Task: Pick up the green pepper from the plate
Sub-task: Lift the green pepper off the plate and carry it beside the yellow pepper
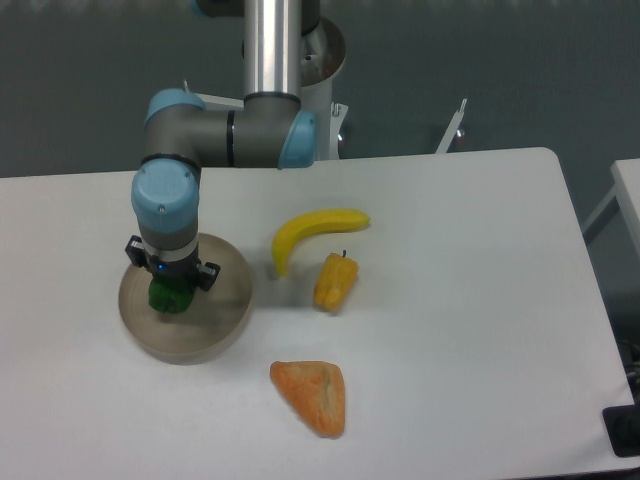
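Gripper (171, 290) over green pepper (172, 297), white table (460, 300)

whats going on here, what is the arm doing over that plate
A single robot arm is reaching straight down over the plate at the left of the table. Its gripper is right at the green pepper, which is over the plate; the arm's wrist hides the fingers, so I can't tell whether they have closed on it. Off the plate lie a banana, a yellow-orange pepper and an orange wedge-shaped food item, all untouched.
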Robot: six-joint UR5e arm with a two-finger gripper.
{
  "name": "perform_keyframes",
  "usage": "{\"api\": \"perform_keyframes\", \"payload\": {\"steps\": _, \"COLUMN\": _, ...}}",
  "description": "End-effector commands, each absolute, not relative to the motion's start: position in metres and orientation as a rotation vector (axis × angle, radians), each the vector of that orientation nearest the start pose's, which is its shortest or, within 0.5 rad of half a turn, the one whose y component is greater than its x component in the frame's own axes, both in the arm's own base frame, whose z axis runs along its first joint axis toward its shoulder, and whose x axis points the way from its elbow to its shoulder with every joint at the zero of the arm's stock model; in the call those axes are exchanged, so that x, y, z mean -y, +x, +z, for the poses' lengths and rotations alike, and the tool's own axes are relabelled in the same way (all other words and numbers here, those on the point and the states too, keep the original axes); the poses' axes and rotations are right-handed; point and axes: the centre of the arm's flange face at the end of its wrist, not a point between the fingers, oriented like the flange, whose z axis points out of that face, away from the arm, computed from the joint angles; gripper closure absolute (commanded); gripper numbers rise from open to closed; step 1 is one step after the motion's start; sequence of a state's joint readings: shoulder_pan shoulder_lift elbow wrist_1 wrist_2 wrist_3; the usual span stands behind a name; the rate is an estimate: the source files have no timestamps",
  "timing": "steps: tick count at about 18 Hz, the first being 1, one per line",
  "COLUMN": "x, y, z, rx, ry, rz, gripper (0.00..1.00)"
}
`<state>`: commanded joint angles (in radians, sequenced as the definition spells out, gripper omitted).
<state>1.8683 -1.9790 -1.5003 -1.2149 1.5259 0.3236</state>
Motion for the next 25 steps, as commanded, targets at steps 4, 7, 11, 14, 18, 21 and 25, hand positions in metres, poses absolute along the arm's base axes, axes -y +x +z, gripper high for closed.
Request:
{"api": "perform_keyframes", "payload": {"steps": 4, "x": -0.644, "y": -0.136, "z": 0.375, "rx": 0.001, "ry": -3.033, "rz": 0.054, "gripper": 0.91}}
{"api": "perform_keyframes", "payload": {"steps": 7, "x": -0.638, "y": -0.195, "z": 0.403, "rx": -0.093, "ry": -2.994, "rz": 0.108, "gripper": 0.90}}
{"api": "perform_keyframes", "payload": {"steps": 11, "x": -0.612, "y": -0.259, "z": 0.419, "rx": -0.280, "ry": -2.974, "rz": 0.168, "gripper": 0.89}}
{"api": "perform_keyframes", "payload": {"steps": 14, "x": -0.594, "y": -0.297, "z": 0.417, "rx": -0.311, "ry": -2.983, "rz": 0.181, "gripper": 0.89}}
{"api": "perform_keyframes", "payload": {"steps": 18, "x": -0.567, "y": -0.343, "z": 0.398, "rx": -0.507, "ry": -2.999, "rz": 0.156, "gripper": 0.89}}
{"api": "perform_keyframes", "payload": {"steps": 21, "x": -0.551, "y": -0.377, "z": 0.379, "rx": -0.705, "ry": -3.000, "rz": 0.129, "gripper": 0.89}}
{"api": "perform_keyframes", "payload": {"steps": 25, "x": -0.550, "y": -0.394, "z": 0.374, "rx": -0.851, "ry": -2.968, "rz": 0.121, "gripper": 0.88}}
